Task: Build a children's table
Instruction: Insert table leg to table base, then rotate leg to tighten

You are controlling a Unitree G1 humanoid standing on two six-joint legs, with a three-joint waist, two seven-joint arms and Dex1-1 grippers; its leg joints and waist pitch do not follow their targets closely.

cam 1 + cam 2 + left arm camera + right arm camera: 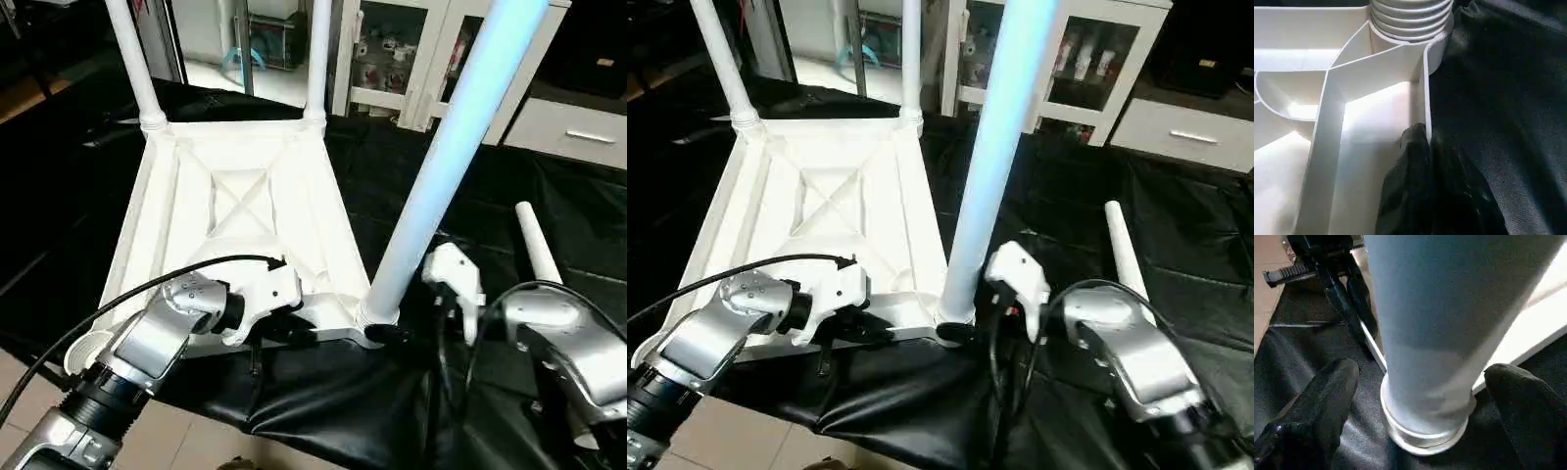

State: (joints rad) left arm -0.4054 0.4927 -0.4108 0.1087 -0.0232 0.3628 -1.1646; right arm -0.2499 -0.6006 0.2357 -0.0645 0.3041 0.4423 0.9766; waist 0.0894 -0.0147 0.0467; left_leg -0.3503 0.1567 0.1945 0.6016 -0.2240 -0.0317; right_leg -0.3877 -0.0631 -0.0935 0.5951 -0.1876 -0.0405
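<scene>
An upturned white tabletop (245, 211) lies ribs-up, long axis running away from the robot. The left gripper (1422, 147) pinches its near rim. The right gripper (1420, 396), spread wide, straddles the near leg (441, 166), which stands upright in its socket, unheld.

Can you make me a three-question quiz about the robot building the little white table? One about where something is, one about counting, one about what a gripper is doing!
1. Where does the loose leg lie?
A. on the black cloth
B. across the tabletop
C. on the floor

2. How many legs stand in the tabletop?
A. one
B. three
C. four

3. What is the left gripper doing?
A. hanging open
B. pinching the tabletop's edge
C. holding a leg

Answers: 1 A, it rests on the cloth beside the right arm. 2 B, two far corners and one near corner hold legs. 3 B, its black fingers close on the rim.
</scene>
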